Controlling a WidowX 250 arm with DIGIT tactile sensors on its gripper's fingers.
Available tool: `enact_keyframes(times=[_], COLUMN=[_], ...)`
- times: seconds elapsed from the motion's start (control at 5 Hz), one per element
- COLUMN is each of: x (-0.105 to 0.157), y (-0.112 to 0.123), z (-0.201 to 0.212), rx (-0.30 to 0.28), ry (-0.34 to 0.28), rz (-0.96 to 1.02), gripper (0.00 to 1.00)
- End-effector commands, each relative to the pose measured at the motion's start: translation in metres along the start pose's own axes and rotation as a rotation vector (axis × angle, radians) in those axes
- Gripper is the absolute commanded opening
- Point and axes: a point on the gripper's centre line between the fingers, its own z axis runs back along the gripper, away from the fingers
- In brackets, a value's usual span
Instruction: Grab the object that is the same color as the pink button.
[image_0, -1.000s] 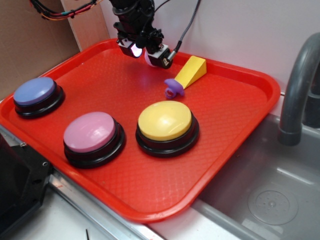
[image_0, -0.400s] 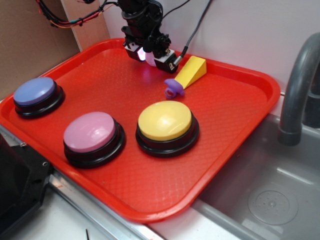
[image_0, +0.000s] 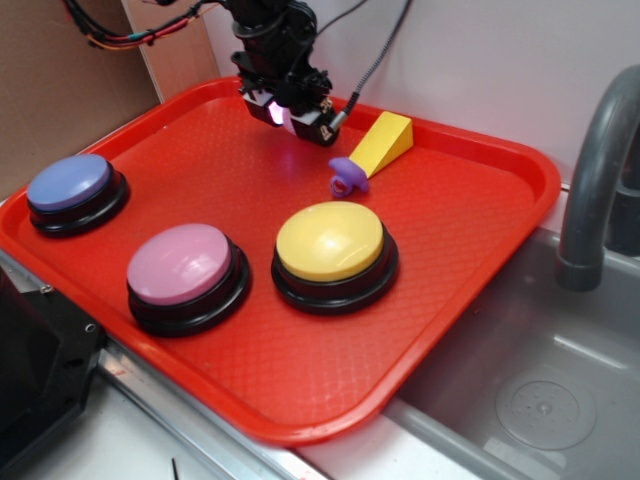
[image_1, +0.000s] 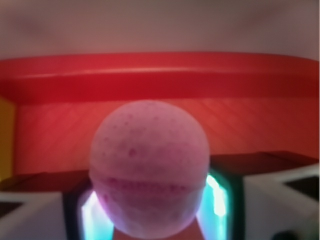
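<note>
The object, a small pink dimpled ball (image_1: 149, 167), fills the middle of the wrist view, pressed between two glowing pads (image_1: 217, 200). My gripper (image_1: 150, 210) is shut on it. In the exterior view the gripper (image_0: 288, 113) hangs over the back of the red tray (image_0: 470, 200), and only a pink glint of the ball (image_0: 283, 114) shows between the black fingers. The pink button (image_0: 180, 263) sits near the tray's front, well away from the gripper.
A yellow button (image_0: 329, 240) and a blue-purple button (image_0: 69, 182) stand on the tray. A yellow wedge (image_0: 382, 142) and a small purple ring piece (image_0: 348, 178) lie just right of the gripper. A sink (image_0: 530, 390) and grey faucet (image_0: 590, 180) are on the right.
The gripper shifted a little right, then back left, staying over the tray's back part. The ball stays between the fingers and shows less from outside.
</note>
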Motion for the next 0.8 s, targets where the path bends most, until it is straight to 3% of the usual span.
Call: enact_keyframes(times=[0.0,0.2,0.4,0.6], x=[-0.022,-0.055,-0.068,-0.074], y=[0.023,0.045,0.065,0.072], z=[0.072,0.101,0.116,0.134], rx=[-0.061,-0.096,-0.039,0.001], ry=[0.075,0.161,0.267,0.276], rz=[0.092,0.233,0.29,0.311], gripper=[0.0,0.0,0.0,0.0])
